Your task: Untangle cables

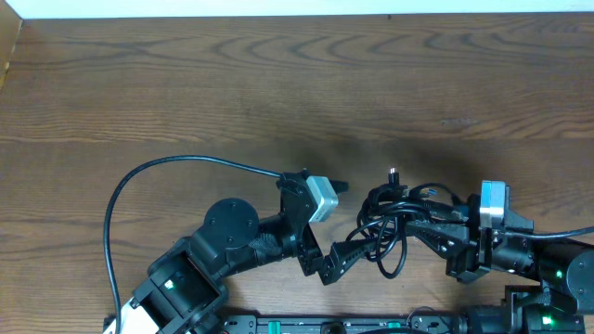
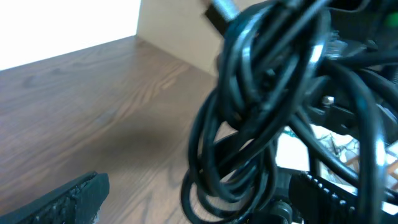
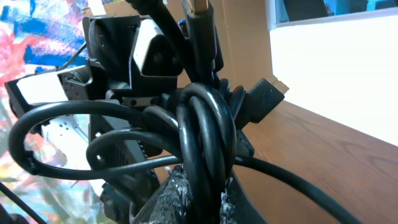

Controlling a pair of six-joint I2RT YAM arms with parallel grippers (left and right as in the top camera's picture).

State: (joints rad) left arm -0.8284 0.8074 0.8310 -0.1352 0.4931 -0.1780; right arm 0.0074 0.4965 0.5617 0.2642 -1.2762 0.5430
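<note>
- Right gripper (image 3: 196, 194): jaws clamped tight on the cables (image 1: 394, 221), pinching several strands of the bundle.
- Left gripper (image 2: 202, 198): jaws spread wide, one on each side of the bundle, gripping nothing.
- The cables are glossy black cords wound into a dense knot with loose loops spilling out. They sit between the two grippers near the front of the surface (image 1: 278, 83).
- A small plug (image 1: 393, 173) sticks out on the knot's far side.
</note>
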